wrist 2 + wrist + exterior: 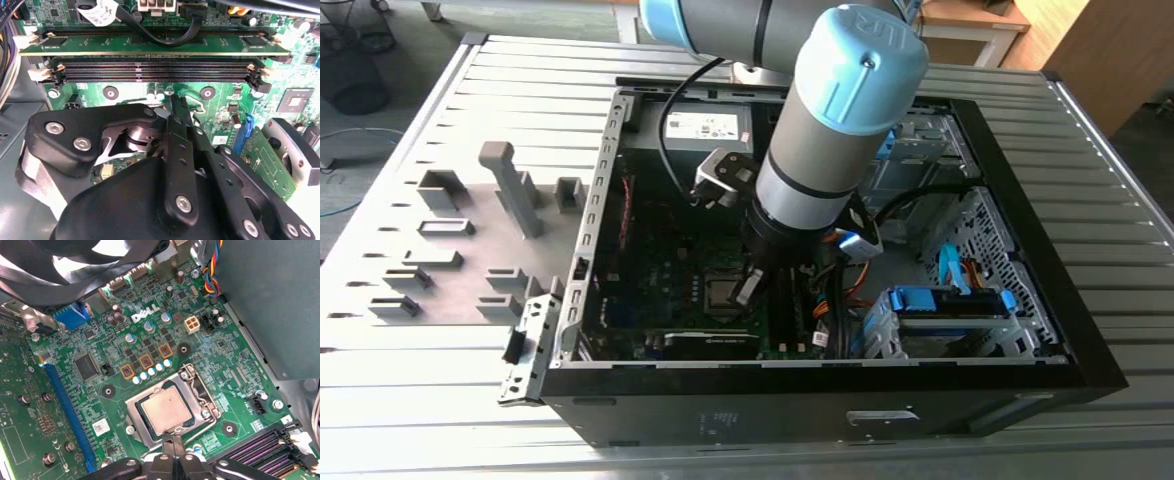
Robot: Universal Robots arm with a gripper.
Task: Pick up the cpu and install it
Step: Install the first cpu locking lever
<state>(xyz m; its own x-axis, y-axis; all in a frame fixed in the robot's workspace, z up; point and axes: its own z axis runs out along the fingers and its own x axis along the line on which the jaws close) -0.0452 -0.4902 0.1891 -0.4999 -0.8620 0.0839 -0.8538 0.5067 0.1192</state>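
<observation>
Gripper: lowered inside the open computer case, fingers drawn together to a narrow tip, holding nothing; tip just beside one edge of the socket frame. Cpu: silver-grey square, lying flat and face-up within the socket frame on the green motherboard; square, so no long axis; edges lined up with the frame. Memory slots: beside the socket. Grey holder tray: outside the case, toward the exterior view's left.

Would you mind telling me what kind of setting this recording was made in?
Probably a robotics lab or assembly test bench: an open computer case lies on a slatted metal table, grey holder fixtures stand beside it, and the arm's gripper works over the cpu in the motherboard socket.
</observation>
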